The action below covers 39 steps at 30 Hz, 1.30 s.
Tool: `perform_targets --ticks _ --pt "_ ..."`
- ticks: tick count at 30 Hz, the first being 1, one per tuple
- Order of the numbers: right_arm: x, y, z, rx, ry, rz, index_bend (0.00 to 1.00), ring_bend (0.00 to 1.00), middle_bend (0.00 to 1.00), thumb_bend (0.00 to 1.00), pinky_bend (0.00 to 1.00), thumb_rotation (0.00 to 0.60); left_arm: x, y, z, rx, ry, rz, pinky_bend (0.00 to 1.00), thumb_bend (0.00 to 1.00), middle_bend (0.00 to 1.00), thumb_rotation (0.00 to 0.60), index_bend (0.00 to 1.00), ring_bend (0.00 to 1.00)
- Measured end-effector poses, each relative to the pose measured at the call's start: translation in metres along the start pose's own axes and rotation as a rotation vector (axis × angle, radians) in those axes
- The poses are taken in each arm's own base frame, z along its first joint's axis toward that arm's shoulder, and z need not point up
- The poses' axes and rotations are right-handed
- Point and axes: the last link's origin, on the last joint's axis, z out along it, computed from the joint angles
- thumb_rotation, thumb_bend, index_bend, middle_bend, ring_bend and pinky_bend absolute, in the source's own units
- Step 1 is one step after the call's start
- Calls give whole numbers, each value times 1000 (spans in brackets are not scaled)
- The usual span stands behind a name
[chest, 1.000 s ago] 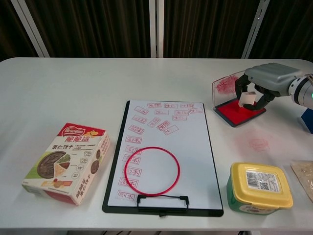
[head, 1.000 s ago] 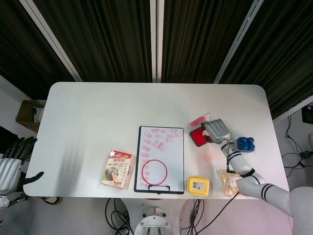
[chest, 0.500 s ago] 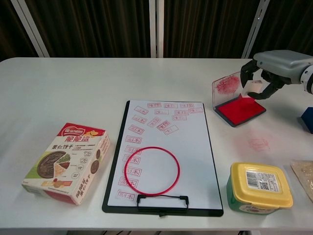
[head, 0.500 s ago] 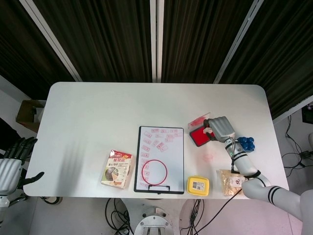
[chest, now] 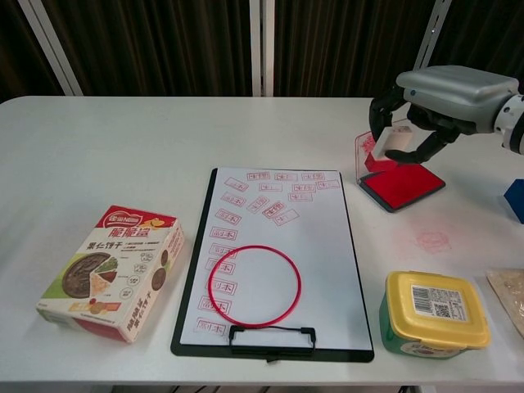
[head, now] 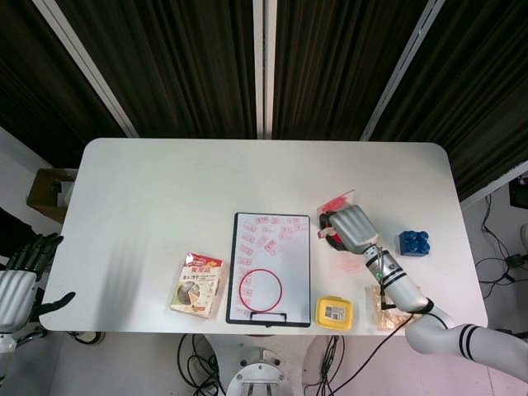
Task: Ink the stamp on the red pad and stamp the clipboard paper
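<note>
Up and away from the pad since a second ago, when the stamp was pressed into the ink: the right hand (chest: 438,102) now hangs above the pad's left edge, nearer the clipboard, and its dark fingers (chest: 382,115) curl around the small pale stamp (chest: 399,136), pinching it between thumb and fingertips, clear of the ink. Just below sits the red ink pad (chest: 401,185), its clear lid (chest: 365,150) standing upright at the left end, smeared with red. In the head view that same right hand (head: 351,228) covers most of the pad (head: 328,234). To the left lies the clipboard (chest: 271,264) on the white bench (chest: 123,155), its paper (chest: 319,254) already dotted with red stamp marks along the top and down the left side, and a red ring (chest: 255,286) lies flat on the lower half, above the clip. A faint red mark (chest: 432,240) stains the bench between pad and yellow-lidded tub (chest: 434,313). A snack box (chest: 113,272) lies just left of the clipboard. A blue block (head: 414,242) sits right of the pad. Far off at the bench's left corner, the left hand (head: 21,276) hangs with fingers spread, holding nothing.
</note>
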Motion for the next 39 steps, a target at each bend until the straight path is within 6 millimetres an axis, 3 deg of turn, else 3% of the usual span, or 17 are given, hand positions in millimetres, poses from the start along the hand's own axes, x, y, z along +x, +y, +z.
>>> perform_targets --ticks 9,18,39 --pt "-25 -24 27 -90 -54 20 1000 886 880 477 1000 600 0 -6 -2 8 -6 -5 159 0 94 600 96 68" --pt "-32 -41 49 -121 -87 20 1000 886 880 477 1000 600 -2 -8 1 -1 -9 -17 159 0 94 600 96 68" --pt "-43 -55 61 -122 -104 -21 1000 886 881 477 1000 600 0 -13 2 -1 5 -23 159 0 94 600 96 67"
